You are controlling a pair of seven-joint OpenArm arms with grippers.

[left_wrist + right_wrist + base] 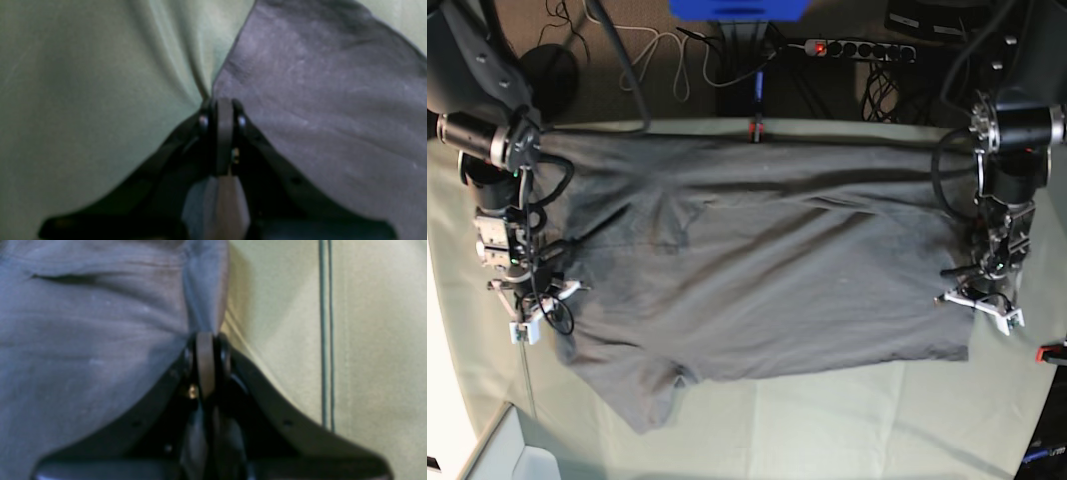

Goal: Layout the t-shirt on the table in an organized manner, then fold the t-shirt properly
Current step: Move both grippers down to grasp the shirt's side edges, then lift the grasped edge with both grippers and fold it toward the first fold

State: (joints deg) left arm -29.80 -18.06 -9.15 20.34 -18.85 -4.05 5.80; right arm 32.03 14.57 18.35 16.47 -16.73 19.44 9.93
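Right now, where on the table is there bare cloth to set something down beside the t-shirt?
The widest bare strip of the table lies along the near edge, below the t-shirt hem. A narrower patch sits at the left edge, beyond the right gripper. Both shirt ends are crowded: the right gripper and the left gripper pinch the fabric there.

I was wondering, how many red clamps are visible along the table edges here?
2: one red clamp sits at the far edge of the table, another at its right edge in the base view. Others may be hidden.
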